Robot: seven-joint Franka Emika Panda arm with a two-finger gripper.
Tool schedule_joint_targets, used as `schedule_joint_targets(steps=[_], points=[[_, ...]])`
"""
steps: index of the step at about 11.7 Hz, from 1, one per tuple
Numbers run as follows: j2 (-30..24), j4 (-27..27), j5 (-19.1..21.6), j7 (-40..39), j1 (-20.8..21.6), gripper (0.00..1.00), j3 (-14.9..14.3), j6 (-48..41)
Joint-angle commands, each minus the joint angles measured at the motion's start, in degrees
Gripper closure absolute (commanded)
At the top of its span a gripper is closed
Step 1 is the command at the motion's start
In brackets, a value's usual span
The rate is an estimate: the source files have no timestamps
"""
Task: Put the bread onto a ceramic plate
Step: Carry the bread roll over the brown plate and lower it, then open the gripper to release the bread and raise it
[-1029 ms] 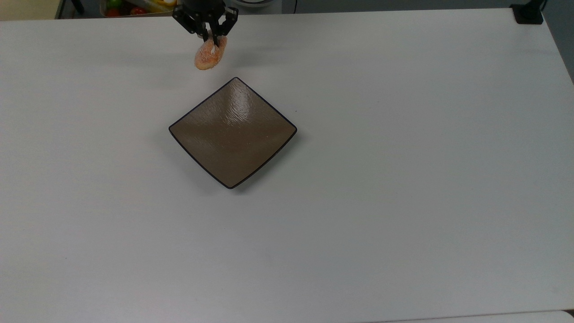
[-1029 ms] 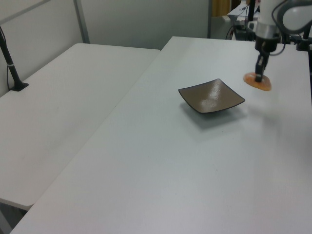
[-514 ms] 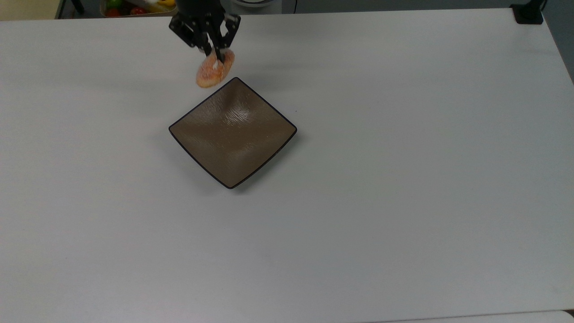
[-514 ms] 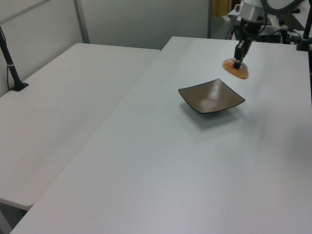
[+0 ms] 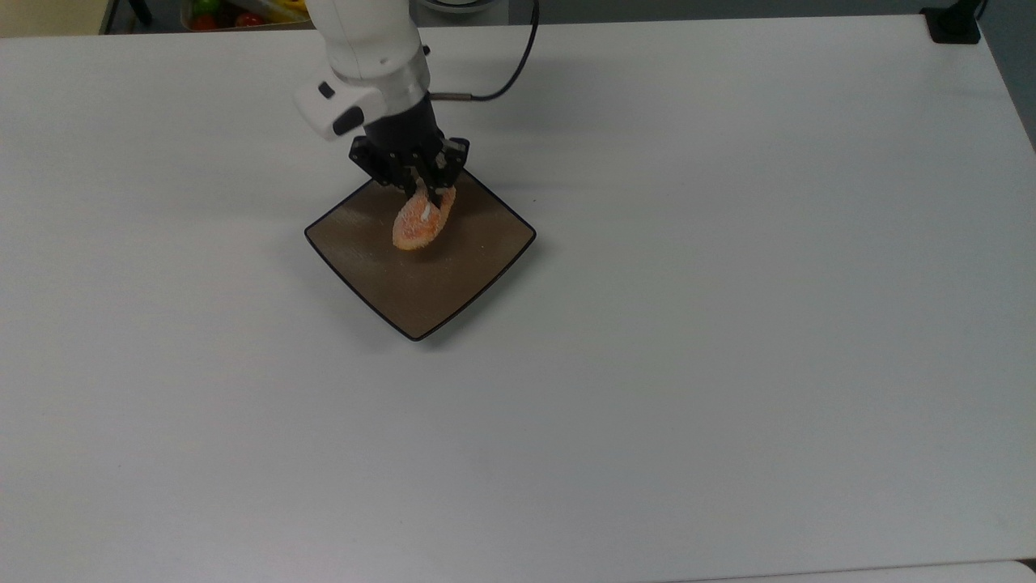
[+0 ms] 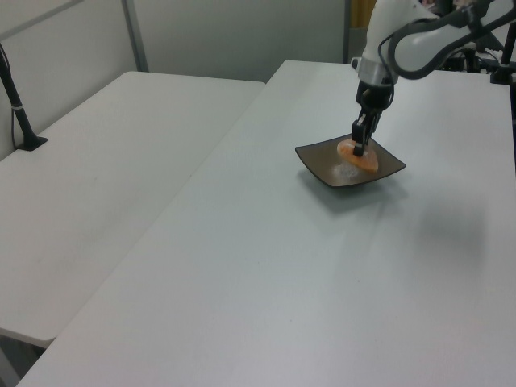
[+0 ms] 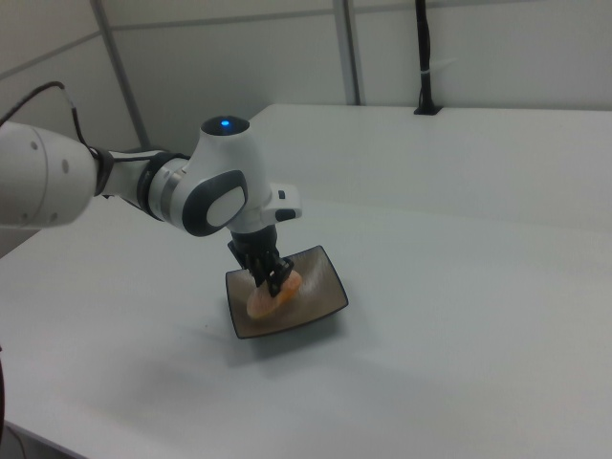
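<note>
The orange-tan bread [image 5: 421, 223] with a white stripe hangs tilted over the ceramic plate [image 5: 453, 279], a square brown dish with a dark rim on the white table. My gripper [image 5: 427, 198] is opening at the bread's upper end, above the plate's far half in the top view. In the left view the bread [image 6: 359, 156] sits low over the plate [image 6: 322, 168], under the gripper [image 6: 359, 145]. In the right view the bread [image 7: 272, 295] is over the plate [image 7: 320, 287], at the gripper's fingers. I cannot tell whether the bread touches the plate.
The white table [image 5: 728, 324] stretches wide around the plate. A bin of colourful toy food [image 5: 235, 12] stands beyond the table's far edge in the top view. A second white table [image 6: 105, 161] adjoins at the left view's left. A black clamp [image 5: 953, 24] grips the far right corner.
The gripper carried the bread from beyond the plate's far corner to over the plate and lowered it. The arm now reaches further over the table.
</note>
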Motion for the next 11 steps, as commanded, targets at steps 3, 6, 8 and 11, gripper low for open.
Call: schedule_joint_targets(steps=[3, 6, 8, 11], points=[[1.03, 1.63, -2.06, 2.72, 0.21, 0.00, 0.03, 0.14], [0.16, 2.24, -1.97, 2.81, 0.12, 0.00, 0.03, -0.47], [-1.25, 5.75, -1.97, 3.68, -0.23, 0.00, 0.03, -6.05], [-3.19, 17.32, -7.83, 6.82, -0.15, 0.00, 0.03, -29.22]])
